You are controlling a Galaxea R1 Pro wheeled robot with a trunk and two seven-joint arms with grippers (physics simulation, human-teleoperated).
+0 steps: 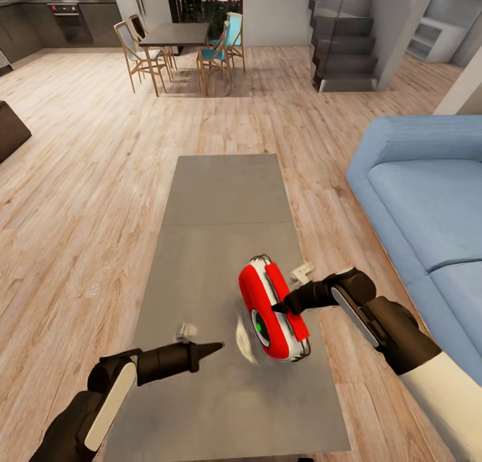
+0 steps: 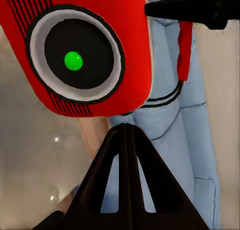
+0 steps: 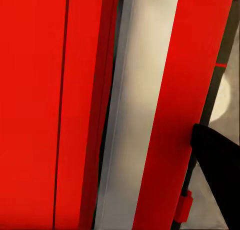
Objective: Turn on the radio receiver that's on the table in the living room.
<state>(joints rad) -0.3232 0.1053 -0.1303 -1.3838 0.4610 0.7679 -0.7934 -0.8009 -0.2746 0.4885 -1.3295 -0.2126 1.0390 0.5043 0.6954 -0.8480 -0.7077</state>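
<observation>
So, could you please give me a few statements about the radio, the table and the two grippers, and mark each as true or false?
1. The radio is tilted, above the table. True.
2. The right gripper is at the radio's red handle. True.
3. The left gripper is closed around the radio. False: its fingers are together, pointing at the radio's face, apart from it.
4. A green light shows in the middle of the dial. True.
5. The sofa is red. False: it is blue.
</observation>
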